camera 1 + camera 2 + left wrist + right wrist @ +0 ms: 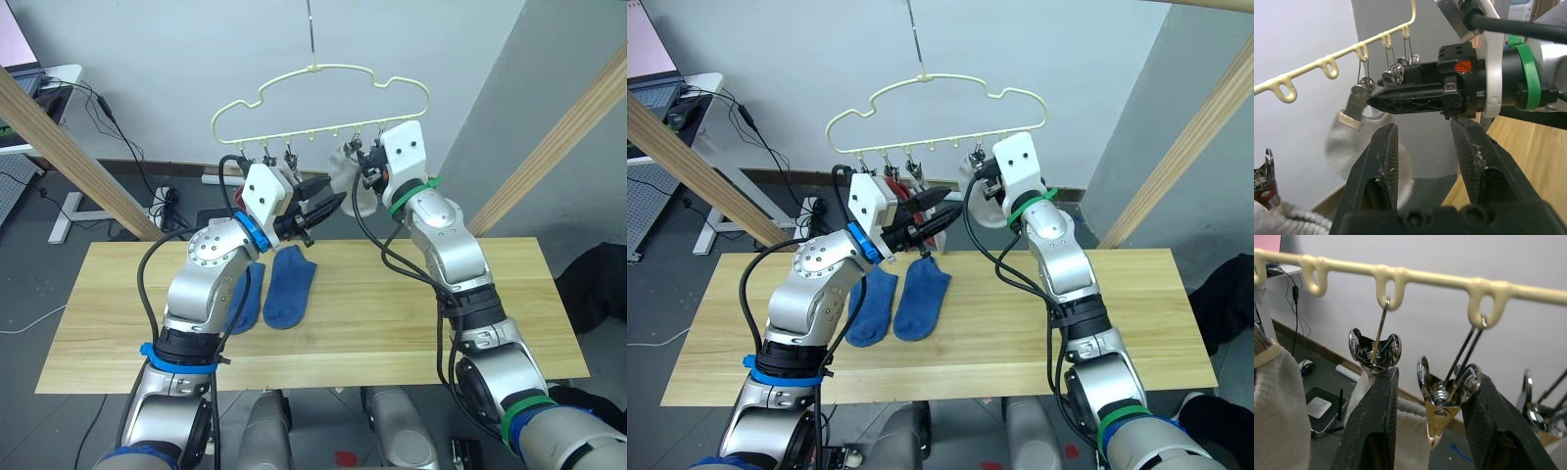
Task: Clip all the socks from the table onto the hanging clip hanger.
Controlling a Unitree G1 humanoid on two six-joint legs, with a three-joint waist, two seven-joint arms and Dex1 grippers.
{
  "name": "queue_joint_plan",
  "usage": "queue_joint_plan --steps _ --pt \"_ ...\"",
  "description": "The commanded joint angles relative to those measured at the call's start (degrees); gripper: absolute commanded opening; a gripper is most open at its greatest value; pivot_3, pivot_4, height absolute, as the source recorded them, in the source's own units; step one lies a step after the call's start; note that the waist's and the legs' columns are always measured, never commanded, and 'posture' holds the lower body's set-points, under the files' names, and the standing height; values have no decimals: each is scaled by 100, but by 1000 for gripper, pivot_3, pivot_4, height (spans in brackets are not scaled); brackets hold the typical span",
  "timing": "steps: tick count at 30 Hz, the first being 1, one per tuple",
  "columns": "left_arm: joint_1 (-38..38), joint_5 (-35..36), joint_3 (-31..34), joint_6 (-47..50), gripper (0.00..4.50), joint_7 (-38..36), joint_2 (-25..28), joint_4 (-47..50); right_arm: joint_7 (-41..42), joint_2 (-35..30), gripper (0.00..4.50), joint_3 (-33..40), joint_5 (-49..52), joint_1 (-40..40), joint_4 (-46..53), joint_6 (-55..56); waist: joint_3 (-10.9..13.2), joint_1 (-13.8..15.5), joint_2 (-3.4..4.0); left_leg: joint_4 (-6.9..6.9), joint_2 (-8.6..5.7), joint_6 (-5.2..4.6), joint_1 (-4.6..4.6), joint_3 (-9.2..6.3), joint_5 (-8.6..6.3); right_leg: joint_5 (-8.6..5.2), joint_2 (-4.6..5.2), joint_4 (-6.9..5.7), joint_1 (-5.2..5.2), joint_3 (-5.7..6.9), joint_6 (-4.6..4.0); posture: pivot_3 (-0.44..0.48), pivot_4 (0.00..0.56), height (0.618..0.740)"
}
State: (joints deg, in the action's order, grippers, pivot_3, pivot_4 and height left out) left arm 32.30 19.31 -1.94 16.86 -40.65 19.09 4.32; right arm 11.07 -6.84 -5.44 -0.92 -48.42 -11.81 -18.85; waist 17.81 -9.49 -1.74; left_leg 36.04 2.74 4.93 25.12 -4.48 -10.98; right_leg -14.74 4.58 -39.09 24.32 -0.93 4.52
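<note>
We see the clip hanger (323, 103) hanging above the desk (392, 323), with two blue socks (290, 284) lying flat side by side on the planks near the desk's far edge and a light grey sock (982, 204) already pinned under clips at the hanger's right part. Our left claw (328, 208) is raised under the clips with fingers apart and nothing between them, pointing toward the right claw (364, 162). In the right wrist view our right claw is open around a silver clip (1442, 394), holding nothing, beside another clip (1375, 350) that bites grey knit
</note>
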Motion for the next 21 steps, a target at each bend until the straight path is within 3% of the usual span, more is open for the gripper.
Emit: queue_joint_plan --steps 1,20,21 --pt "50 -4 7 -109 1881 6 24 229 -10 85 1866 78 48 -184 27 186 0 0 0 0 0 0 0 0 0 0 0 0 0 0 0 -244 252 689" --pt "23 -39 17 -118 1881 11 28 224 19 199 1866 190 77 -339 -193 344 0 8 0 0 0 0 0 0 0 0 0 -2 0 0 -1 -242 246 689" --pt "23 -40 15 -122 1881 10 26 218 20 200 1673 195 80 -341 -195 346 0 8 0 1 0 0 0 0 0 0 0 -2 0 0 -1 -244 244 689"
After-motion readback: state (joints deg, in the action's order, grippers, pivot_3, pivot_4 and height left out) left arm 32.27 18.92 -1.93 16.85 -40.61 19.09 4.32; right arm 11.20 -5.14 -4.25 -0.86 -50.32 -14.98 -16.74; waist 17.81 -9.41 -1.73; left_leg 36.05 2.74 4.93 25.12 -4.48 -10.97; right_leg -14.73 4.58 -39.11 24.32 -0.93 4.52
